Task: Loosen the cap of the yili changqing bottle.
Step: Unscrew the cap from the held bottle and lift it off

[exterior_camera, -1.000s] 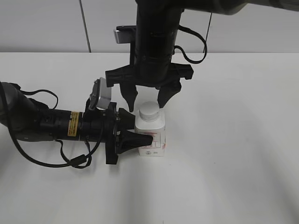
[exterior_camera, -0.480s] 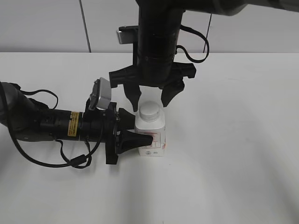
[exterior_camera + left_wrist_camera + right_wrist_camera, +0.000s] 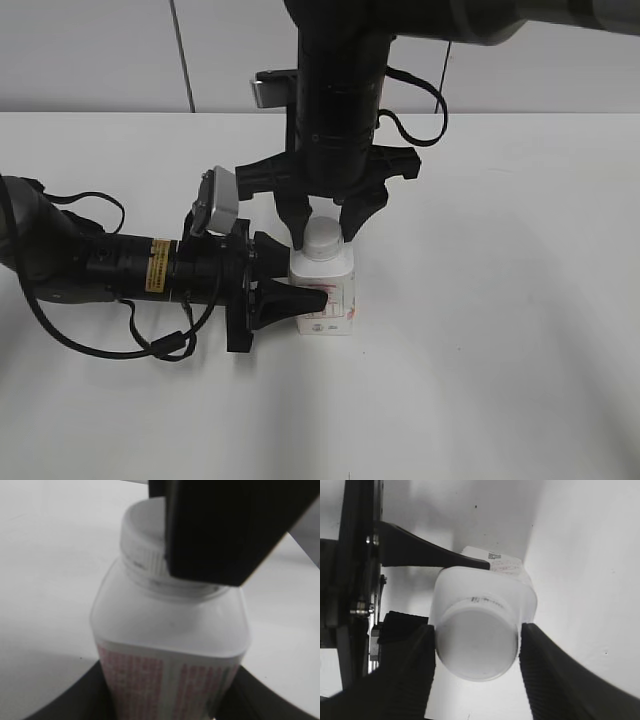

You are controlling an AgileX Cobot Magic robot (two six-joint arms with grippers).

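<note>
The yili changqing bottle (image 3: 327, 292), white with a pink printed label, stands upright on the white table. My left gripper (image 3: 300, 275) comes in from the left and is shut on its body; in the left wrist view the jaws (image 3: 167, 702) clamp the labelled lower part of the bottle (image 3: 170, 625). My right gripper (image 3: 322, 230) hangs straight down over it, its fingers closed against both sides of the white cap (image 3: 323, 242). In the right wrist view the cap (image 3: 475, 647) sits between the two ribbed fingers (image 3: 476, 657), touching them. One right finger covers part of the cap (image 3: 142, 540) in the left wrist view.
The white table (image 3: 500, 330) spreads around the bottle, with a grey-white wall behind. The left arm and its cables (image 3: 90, 265) lie low across the table's left side.
My right gripper has come down from above the cap and its fingers have closed in on the cap. The left gripper and the bottle have not moved.
</note>
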